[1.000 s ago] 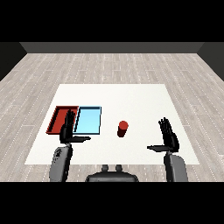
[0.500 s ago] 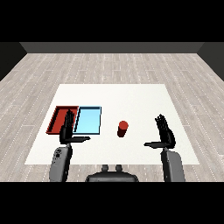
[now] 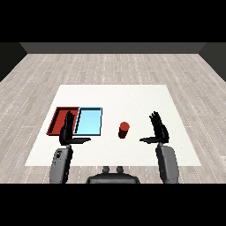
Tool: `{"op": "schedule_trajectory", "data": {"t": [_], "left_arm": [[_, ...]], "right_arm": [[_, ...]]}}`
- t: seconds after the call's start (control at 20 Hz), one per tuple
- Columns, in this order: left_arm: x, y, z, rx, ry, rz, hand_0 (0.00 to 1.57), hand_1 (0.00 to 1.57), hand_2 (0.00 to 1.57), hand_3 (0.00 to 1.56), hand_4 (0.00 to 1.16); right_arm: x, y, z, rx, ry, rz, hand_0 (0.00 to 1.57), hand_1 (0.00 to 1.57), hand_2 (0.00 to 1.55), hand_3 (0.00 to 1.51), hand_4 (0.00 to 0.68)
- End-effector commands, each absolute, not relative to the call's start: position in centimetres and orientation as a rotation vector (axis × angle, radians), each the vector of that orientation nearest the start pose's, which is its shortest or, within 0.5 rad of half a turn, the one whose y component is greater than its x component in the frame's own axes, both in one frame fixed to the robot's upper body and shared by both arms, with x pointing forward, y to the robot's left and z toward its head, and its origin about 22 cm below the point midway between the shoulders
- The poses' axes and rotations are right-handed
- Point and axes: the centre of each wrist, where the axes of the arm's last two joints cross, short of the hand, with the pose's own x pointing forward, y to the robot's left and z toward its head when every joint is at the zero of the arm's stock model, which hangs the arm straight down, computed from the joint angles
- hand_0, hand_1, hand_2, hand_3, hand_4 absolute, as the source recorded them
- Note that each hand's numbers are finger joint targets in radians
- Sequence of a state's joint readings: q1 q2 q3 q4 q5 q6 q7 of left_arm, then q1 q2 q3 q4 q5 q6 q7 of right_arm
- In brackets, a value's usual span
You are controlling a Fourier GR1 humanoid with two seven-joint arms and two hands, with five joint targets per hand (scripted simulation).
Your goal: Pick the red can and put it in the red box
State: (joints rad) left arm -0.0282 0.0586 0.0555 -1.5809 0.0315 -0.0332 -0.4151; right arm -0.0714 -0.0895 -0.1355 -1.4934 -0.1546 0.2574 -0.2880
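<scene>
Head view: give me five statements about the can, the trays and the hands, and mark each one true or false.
1. The red can stands upright on the table, outside both trays. True.
2. The right hand is curled round the can. False: it is open, fingers straight, and apart from the can, which stands to its left.
3. The red tray lies to the left of the light blue tray. True.
4. The can is already in the red tray. False: it stands on the table, to the right of the light blue tray.
5. The left hand is open and holds nothing. True.
</scene>
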Motion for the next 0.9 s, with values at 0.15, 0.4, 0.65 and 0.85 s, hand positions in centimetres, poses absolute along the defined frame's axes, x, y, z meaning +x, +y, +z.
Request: {"op": "schedule_trajectory", "data": {"t": [0.15,0.4,0.65,0.85], "left_arm": [[26.6,25.6,1.9,0.021,-2.017,0.004,0.00,0.00,0.00,0.00,0.00],[24.5,25.8,1.7,0.041,-2.020,-0.008,0.00,0.00,0.00,0.00,0.00],[24.2,25.2,0.3,0.003,-2.032,0.002,0.00,0.00,0.00,0.00,0.00],[24.9,24.3,1.1,-0.001,-2.023,0.008,0.00,0.00,0.00,0.00,0.00]], "right_arm": [[25.6,-26.0,-0.4,0.236,-1.830,0.040,0.00,0.00,0.00,0.00,0.000],[27.8,-22.9,-3.1,0.270,-1.798,0.007,0.00,0.00,0.00,0.00,0.000],[27.5,-22.4,-4.2,0.278,-1.815,-0.007,0.00,0.00,0.00,0.00,0.000],[28.5,-20.7,-3.2,0.303,-1.785,-0.014,0.00,0.00,0.00,0.00,0.000]]}}
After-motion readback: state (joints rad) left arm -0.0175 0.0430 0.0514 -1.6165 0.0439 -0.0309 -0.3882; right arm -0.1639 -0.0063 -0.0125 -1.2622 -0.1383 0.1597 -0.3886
